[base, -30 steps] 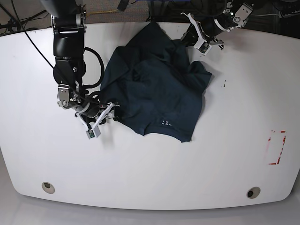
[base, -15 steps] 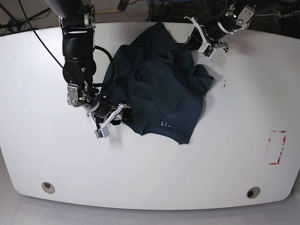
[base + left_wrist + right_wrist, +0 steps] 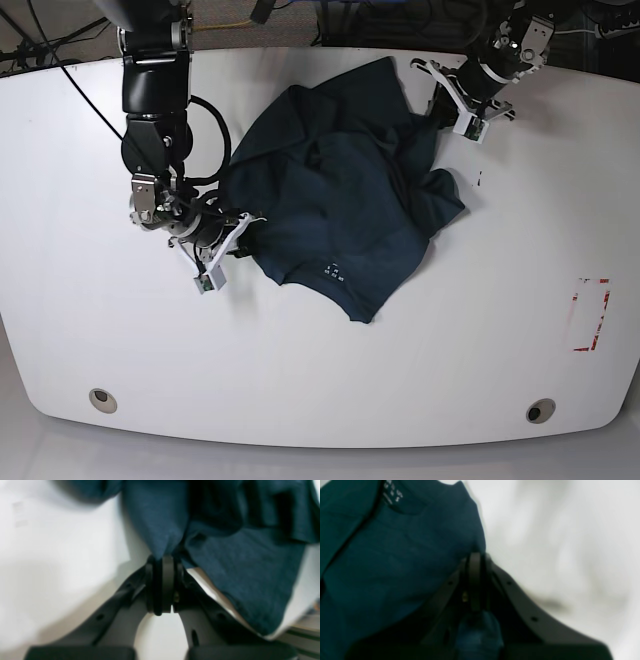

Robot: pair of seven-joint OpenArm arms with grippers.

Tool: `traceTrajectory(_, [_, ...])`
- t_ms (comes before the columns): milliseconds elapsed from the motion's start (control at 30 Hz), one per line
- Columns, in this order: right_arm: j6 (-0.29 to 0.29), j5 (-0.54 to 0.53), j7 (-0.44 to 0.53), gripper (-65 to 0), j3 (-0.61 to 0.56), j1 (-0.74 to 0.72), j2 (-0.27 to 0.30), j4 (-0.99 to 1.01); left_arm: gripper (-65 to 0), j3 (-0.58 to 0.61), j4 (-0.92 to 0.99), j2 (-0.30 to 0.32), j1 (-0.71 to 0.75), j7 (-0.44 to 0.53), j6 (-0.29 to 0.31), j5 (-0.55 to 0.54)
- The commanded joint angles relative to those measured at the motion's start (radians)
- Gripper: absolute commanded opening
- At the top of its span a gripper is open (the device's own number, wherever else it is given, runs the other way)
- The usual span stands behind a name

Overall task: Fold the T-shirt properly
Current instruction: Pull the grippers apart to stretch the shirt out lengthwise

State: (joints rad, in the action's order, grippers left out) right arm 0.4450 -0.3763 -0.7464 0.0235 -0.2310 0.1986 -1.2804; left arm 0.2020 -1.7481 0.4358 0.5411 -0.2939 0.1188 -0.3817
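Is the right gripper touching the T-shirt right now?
Touching. The right wrist view shows the right gripper with its jaws shut on a bunched fold of the T-shirt.

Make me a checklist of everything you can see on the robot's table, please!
Surface: white table, with a red-marked rectangle near one edge and two round fittings near the front.
Job's thing: T-shirt, dark navy-teal, rumpled and not folded, small white mark near the collar.
Clutter: nothing seen.
Grippers: left gripper shut on the T-shirt's far edge; right gripper shut on the T-shirt's near edge.
Cables: black cables looping along the right arm.
Surroundings: dark, more cables behind the table; little else can be made out.
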Motion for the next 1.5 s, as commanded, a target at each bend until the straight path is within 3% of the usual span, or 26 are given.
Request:
traceTrajectory(0, [0.004, -0.019, 0.031, -65.0, 0.005, -0.048, 0.038, -0.075, -65.0, -0.04, -0.045, 0.011, 0.007, -0.003, -0.011, 0.008])
traceTrajectory(267, [0.004, -0.02, 0.026, -65.0, 0.006, -0.136, 0.108, -0.112, -65.0, -0.204, -0.12, 0.011, 0.006, -0.005, -0.011, 0.008])
traceTrajectory(467, [0.004, -0.026, 0.026, -65.0, 0.006, -0.201, 0.14, -0.115, -65.0, -0.261, -0.14, 0.024, -0.008, -0.006, -0.011, 0.008])
traceTrajectory(1000, [0.005, -0.02, -0.02, -65.0, 0.002, -0.45, 0.198, -0.117, -65.0, -0.405, -0.129, 0.275, -0.152, -0.008, -0.009, -0.216])
traceTrajectory(1300, [0.005, -0.02, -0.055, -65.0, 0.0, -0.577, 0.232, -0.112, -65.0, -0.569, -0.082, 0.403, -0.157, -0.008, -0.006, -0.372])
traceTrajectory(1467, [0.005, -0.022, -0.055, -65.0, 0.0, -0.583, 0.244, -0.112, -65.0, -0.639, -0.054, 0.432, -0.157, -0.008, 0.058, -0.435])
